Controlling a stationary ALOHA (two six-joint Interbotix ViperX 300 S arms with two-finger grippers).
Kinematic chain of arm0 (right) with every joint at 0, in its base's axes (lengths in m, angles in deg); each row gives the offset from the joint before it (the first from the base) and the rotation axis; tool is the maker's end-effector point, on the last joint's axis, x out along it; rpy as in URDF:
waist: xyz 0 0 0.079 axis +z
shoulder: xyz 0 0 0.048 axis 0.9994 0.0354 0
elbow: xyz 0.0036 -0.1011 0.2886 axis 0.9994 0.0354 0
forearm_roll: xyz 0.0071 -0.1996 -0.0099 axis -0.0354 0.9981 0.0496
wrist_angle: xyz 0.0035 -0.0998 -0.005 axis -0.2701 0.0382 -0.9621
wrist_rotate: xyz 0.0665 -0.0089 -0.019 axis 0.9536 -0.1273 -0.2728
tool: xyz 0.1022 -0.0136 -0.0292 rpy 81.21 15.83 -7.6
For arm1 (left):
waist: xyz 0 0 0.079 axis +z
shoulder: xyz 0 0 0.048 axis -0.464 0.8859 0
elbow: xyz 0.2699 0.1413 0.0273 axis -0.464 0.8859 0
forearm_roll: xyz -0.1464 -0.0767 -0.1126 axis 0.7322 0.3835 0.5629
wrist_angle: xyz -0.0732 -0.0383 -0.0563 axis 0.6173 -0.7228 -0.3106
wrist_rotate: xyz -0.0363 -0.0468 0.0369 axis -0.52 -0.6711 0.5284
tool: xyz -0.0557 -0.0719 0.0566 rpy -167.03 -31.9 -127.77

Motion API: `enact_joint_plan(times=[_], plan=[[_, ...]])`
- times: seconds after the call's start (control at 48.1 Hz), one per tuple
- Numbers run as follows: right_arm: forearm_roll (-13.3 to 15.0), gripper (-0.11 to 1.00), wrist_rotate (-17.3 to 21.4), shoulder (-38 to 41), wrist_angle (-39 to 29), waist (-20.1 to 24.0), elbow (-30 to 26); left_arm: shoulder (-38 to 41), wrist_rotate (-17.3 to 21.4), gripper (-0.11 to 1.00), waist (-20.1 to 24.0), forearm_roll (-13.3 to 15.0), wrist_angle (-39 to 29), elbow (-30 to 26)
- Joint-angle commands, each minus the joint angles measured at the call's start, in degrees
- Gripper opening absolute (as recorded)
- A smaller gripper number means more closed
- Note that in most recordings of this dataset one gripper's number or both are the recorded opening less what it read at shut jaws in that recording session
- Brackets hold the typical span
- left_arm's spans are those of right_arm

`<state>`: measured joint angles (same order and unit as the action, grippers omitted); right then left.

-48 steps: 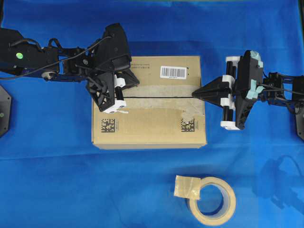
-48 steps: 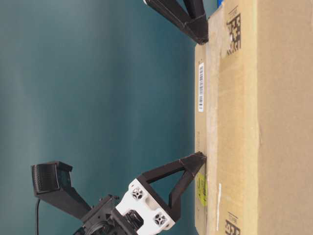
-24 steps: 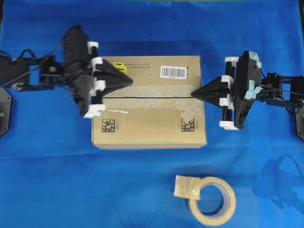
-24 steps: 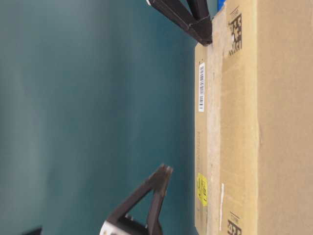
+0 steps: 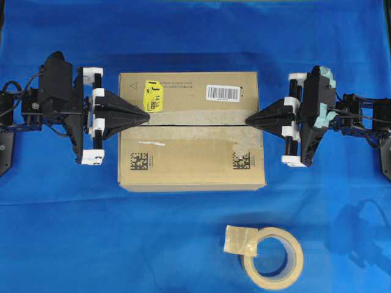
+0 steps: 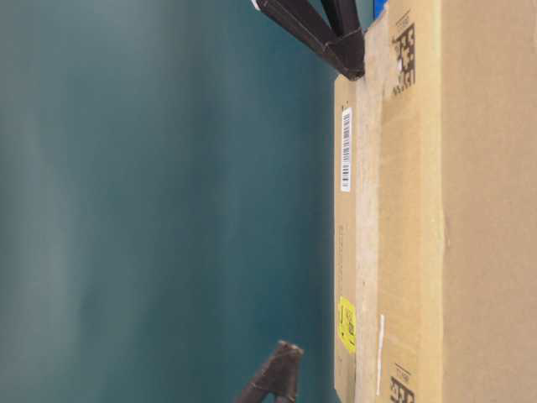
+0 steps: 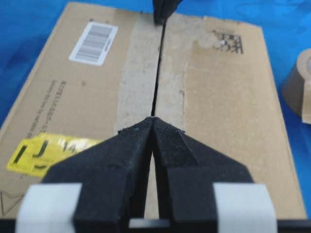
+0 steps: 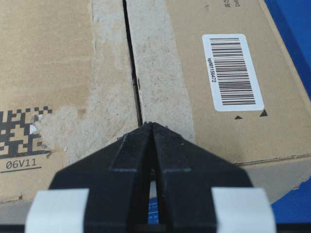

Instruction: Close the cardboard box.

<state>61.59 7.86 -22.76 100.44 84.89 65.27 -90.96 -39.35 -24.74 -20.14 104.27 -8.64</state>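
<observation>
With its flaps now flat, the large brown corrugated cardboard box sits mid-cloth, seemingly closed, as the clenched left gripper has drawn back leftward off the lid while the clenched right gripper rests at the seam's right end.

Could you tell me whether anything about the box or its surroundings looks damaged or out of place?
Only old wear: the cardboard box has torn tape strips along its seam, scuffing one black code. The flaps lie flat, with a thin gap between them.
</observation>
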Motion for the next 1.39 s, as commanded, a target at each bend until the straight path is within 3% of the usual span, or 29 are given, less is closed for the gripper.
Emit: enact_joint_plan(times=[0.0, 0.541, 1.372], plan=[[0.0, 0.0, 0.09, -0.26, 0.44, -0.18, -0.35, 0.44, 0.0, 0.0, -0.09, 0.0, 2.02, 0.44], [0.09, 0.0, 0.09, -0.26, 0.44, -0.18, -0.26, 7.73, 0.09, 0.0, -0.09, -0.09, 5.36, 2.81], [0.09, 0.0, 0.09, -0.35, 0.44, -0.26, -0.35, 7.91, 0.0, 0.0, -0.97, -0.09, 5.98, 2.55]])
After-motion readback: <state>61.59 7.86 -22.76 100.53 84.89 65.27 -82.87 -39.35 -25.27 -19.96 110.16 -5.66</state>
